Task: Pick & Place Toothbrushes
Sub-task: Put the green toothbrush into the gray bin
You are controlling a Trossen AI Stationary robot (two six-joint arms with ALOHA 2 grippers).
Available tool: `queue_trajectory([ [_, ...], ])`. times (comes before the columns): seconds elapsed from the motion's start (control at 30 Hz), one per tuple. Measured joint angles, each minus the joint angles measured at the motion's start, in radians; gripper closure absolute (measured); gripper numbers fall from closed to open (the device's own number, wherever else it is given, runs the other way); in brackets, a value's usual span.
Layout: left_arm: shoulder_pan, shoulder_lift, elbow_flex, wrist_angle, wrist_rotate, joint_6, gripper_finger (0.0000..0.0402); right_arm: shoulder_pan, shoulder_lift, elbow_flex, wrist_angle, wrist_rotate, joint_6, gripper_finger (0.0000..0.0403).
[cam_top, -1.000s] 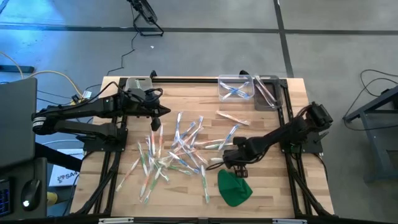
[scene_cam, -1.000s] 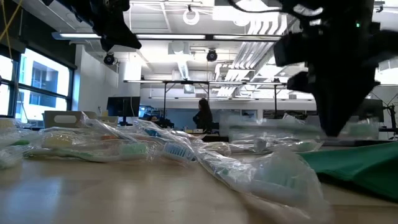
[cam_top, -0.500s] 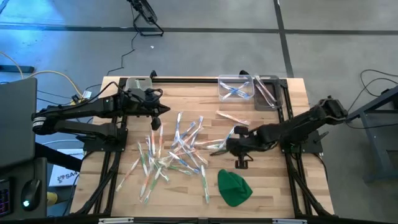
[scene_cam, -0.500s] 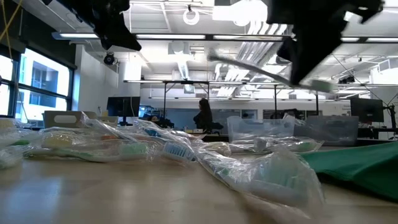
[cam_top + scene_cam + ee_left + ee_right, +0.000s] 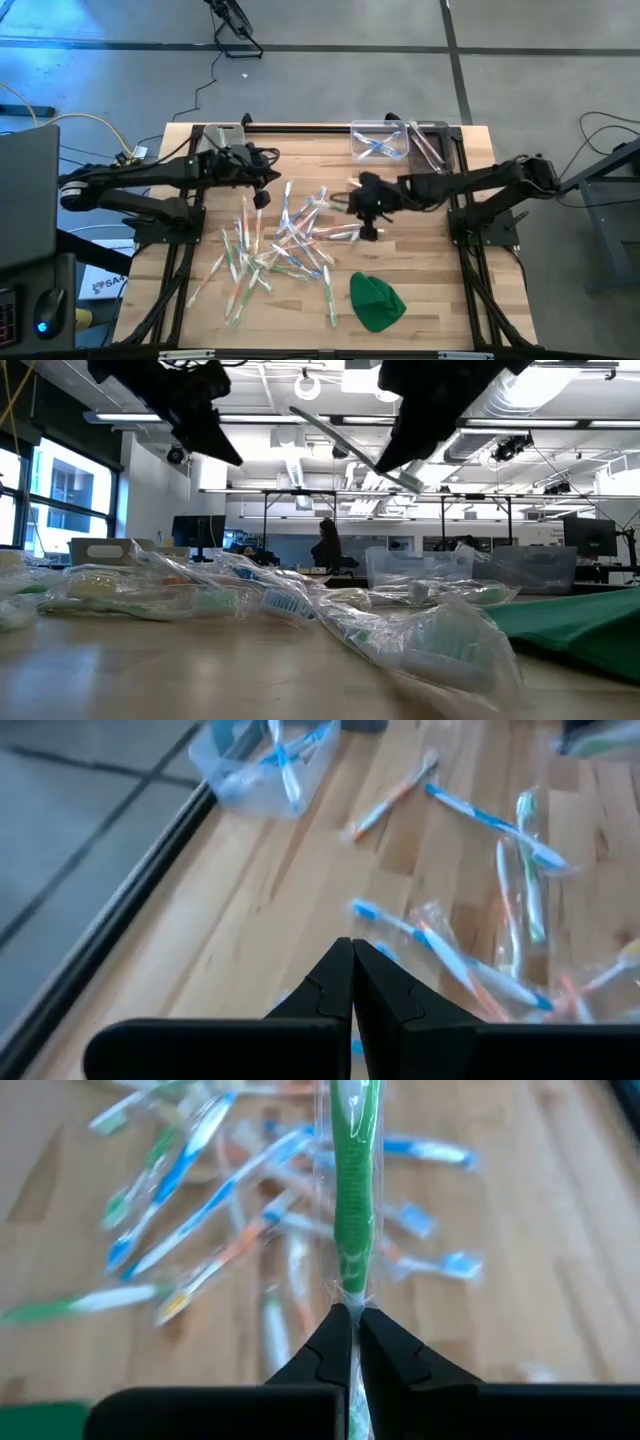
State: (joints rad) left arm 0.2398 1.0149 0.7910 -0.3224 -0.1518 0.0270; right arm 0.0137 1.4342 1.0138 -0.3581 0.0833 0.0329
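The right pincer [image 5: 345, 1320] is clamped on a green wrapped toothbrush [image 5: 353, 1190], carrying it above the scattered toothbrushes [image 5: 285, 240] on the counter [image 5: 420, 290], next likely toward the clear bins [image 5: 380, 142], while the left pincer [image 5: 352, 970] hangs pressed together and empty.

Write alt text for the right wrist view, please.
The right gripper is shut on a wrapped green toothbrush, held above the wooden table. Below lie scattered toothbrushes with blue, green and orange accents.

No legible text or labels anywhere.
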Motion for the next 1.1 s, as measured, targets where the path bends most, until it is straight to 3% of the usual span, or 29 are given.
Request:
queue_trajectory([
  [0.13,0.052,0.054,0.000,0.134,0.074,0.048,0.0401,-0.081,0.000,0.000,0.032,-0.037,-0.045,0.0399],
  [0.4,0.189,0.130,0.001,0.333,0.401,0.054,0.0401,-0.180,0.000,0.000,0.140,-0.019,-0.115,0.0399],
  [0.73,0.258,0.202,0.001,0.573,0.628,0.069,0.0401,-0.262,0.000,0.000,0.366,-0.039,-0.180,0.0399],
  [1.1,0.257,0.265,0.001,0.825,0.569,0.046,0.0400,-0.299,0.002,0.001,0.444,-0.037,-0.187,0.0399],
])
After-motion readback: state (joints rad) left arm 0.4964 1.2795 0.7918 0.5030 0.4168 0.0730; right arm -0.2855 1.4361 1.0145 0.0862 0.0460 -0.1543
